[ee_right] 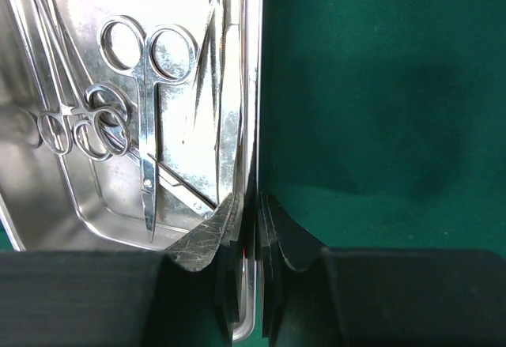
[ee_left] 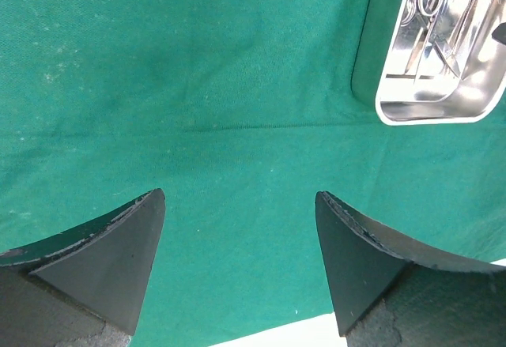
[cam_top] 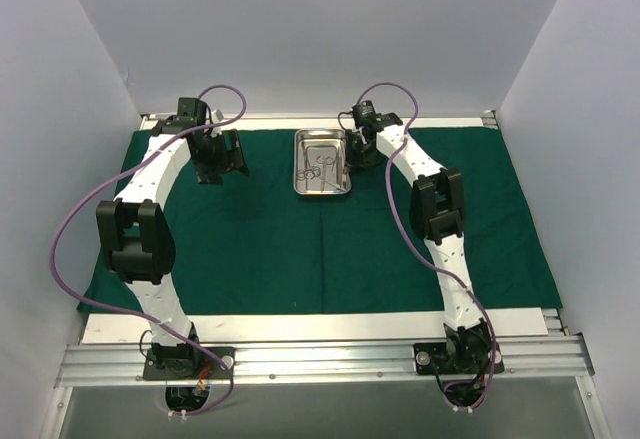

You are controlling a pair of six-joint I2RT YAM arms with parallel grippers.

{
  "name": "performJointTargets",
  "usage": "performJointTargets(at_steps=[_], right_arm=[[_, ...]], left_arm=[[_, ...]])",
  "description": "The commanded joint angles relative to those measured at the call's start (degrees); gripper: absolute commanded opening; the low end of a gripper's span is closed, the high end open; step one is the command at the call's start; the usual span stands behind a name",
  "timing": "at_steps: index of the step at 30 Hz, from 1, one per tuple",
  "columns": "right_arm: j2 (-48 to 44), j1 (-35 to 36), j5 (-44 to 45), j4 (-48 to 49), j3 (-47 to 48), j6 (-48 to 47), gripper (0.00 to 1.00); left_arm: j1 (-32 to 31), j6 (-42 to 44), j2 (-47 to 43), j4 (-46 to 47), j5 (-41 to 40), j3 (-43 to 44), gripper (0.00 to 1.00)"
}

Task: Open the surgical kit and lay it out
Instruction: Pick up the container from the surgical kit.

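Note:
The dark green cloth (cam_top: 300, 249) lies spread flat over the table. On its far middle stands the small steel tray (cam_top: 297, 164), with the thin ring-handled instruments (cam_top: 322, 167) inside. My right gripper (cam_top: 358, 151) is at the tray's right side. In the right wrist view its jaws (ee_right: 254, 197) are pinched together on the tray's side wall (ee_right: 251, 86), one finger inside and one outside, beside the scissors (ee_right: 149, 126). My left gripper (cam_top: 222, 159) hovers left of the tray. Its jaws (ee_left: 239, 195) are wide open over bare cloth (ee_left: 198, 86), and the tray's corner (ee_left: 427, 118) shows at the upper right.
A white strip of table (cam_top: 320, 327) shows in front of the cloth, then the aluminium rail (cam_top: 320, 359) carrying both arm bases. White walls enclose the left, back and right. Purple cables (cam_top: 75, 209) loop off both arms.

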Motion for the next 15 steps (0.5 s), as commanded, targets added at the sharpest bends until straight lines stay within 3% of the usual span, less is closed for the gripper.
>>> performJointTargets(at_steps=[1,10,15], right_arm=[[0.1,-0.3,-1.2,-1.6,2.7,1.3,0.00],[-11.4,-1.8,-3.3,9.9,-7.2,8.3,0.00],[-16.3,-2.8,-3.0,11.6,-12.8,9.9,0.00]], left_arm=[[0.3,-0.1,0.0,0.4,1.6,2.1,0.86],[0.2,-0.7,0.9,1.5,3.0,1.8,0.85],[0.2,-0.4,1.4,1.3,3.3,2.6,0.85]])
